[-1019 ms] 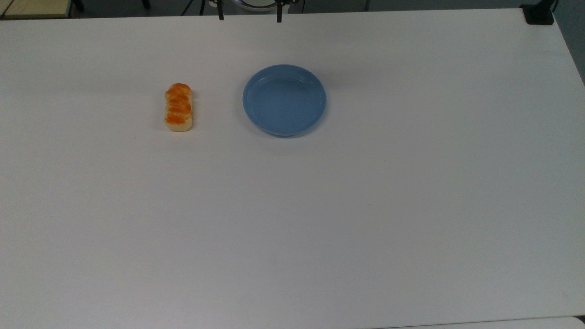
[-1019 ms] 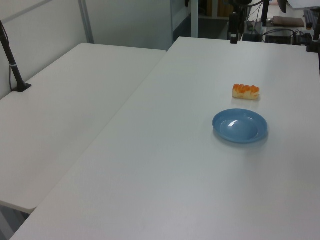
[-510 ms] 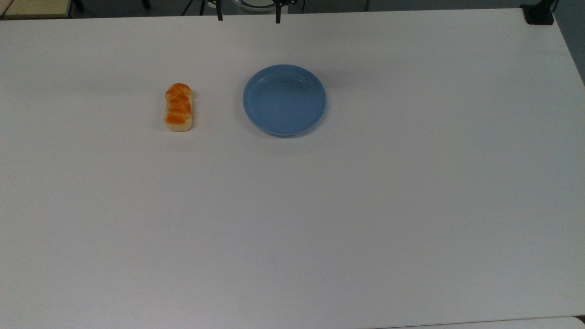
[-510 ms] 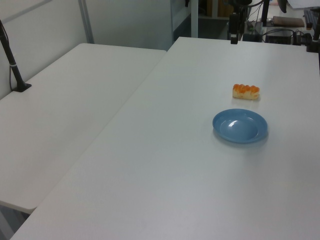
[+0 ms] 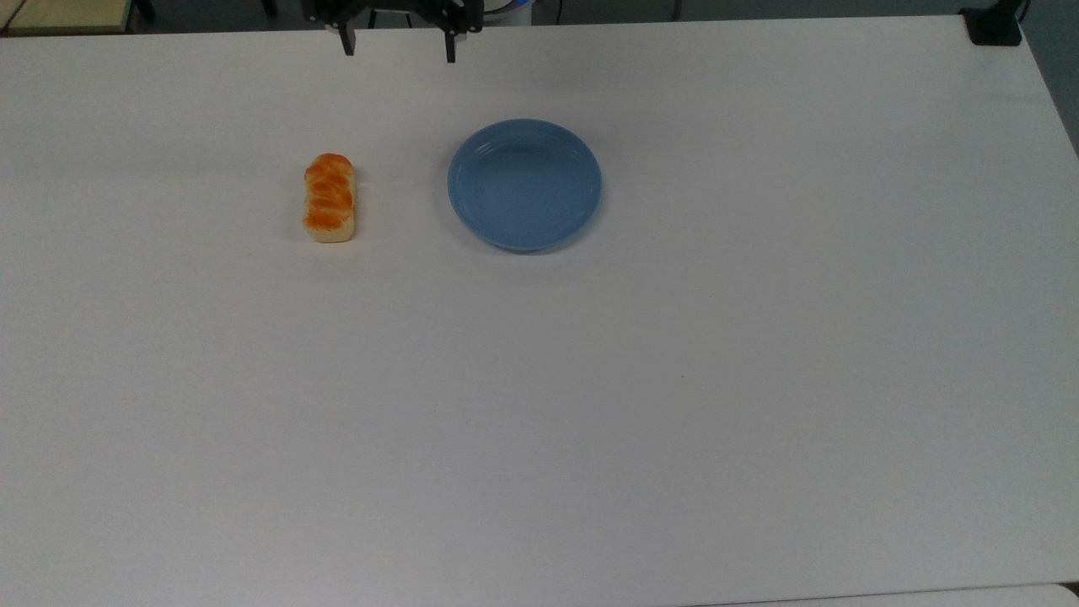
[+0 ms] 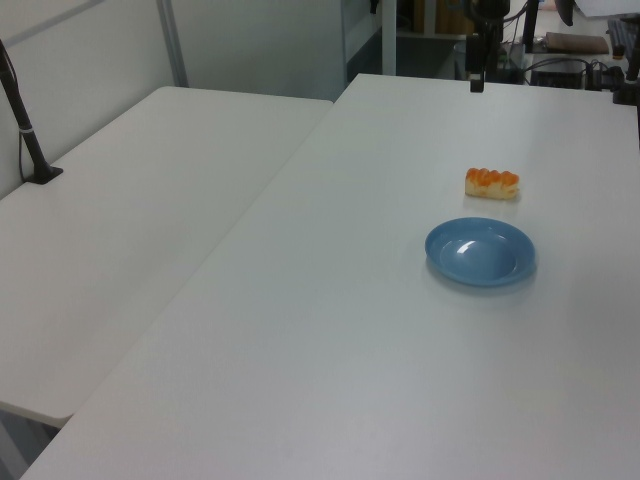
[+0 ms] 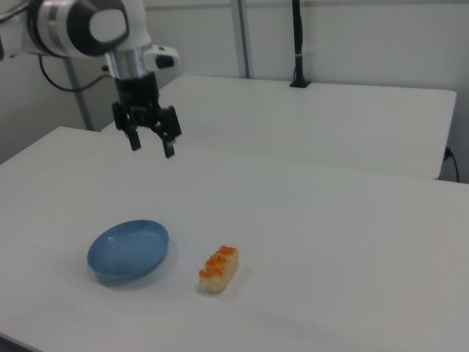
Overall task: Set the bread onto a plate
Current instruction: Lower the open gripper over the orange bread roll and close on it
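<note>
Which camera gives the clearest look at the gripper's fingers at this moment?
The right view: the gripper hangs open above the table, both fingers and the wrist in plain sight. The top view catches just the two fingertips at its upper edge. The left view shows it far off and edge-on.

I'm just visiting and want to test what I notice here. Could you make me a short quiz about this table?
1. True or false: the bread lies on the blue plate.
2. In the top view, the bread lies on which side of the plate: (a) left (b) right?
3. Fill in: the gripper hangs above the table with its jaws ____.

Key: 1. False; it lies on the table, apart from the plate. 2. (a). 3. open.
</note>
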Tool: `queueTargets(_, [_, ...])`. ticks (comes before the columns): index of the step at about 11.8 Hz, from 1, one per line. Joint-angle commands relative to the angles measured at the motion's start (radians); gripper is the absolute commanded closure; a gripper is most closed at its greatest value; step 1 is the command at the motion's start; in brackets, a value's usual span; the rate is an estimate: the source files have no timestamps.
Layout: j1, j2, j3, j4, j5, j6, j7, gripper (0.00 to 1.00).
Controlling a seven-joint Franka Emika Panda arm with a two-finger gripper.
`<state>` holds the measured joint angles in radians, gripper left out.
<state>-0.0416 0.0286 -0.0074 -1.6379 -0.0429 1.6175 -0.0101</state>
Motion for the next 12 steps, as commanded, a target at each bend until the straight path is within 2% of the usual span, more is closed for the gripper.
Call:
queueTargets(1, [-0.046,-0.049,-0.006,-0.25,0.005,0.242,-0.037,0.0])
queueTargets(3, [-0.093,-0.038,-0.006,-0.368,0.001,0.388,-0.039,0.0])
queueTargets(6, [-0.173,0.0,-0.006,-0.457,-0.002,0.497,-0.091,0.0])
queueTargets(9, [-0.228,0.123,-0.006,-0.471,-0.031,0.654,-0.143,0.0])
queueTargets(12, [-0.241,0.172,-0.005,-0.473,-0.043,0.696,-0.174,0.0])
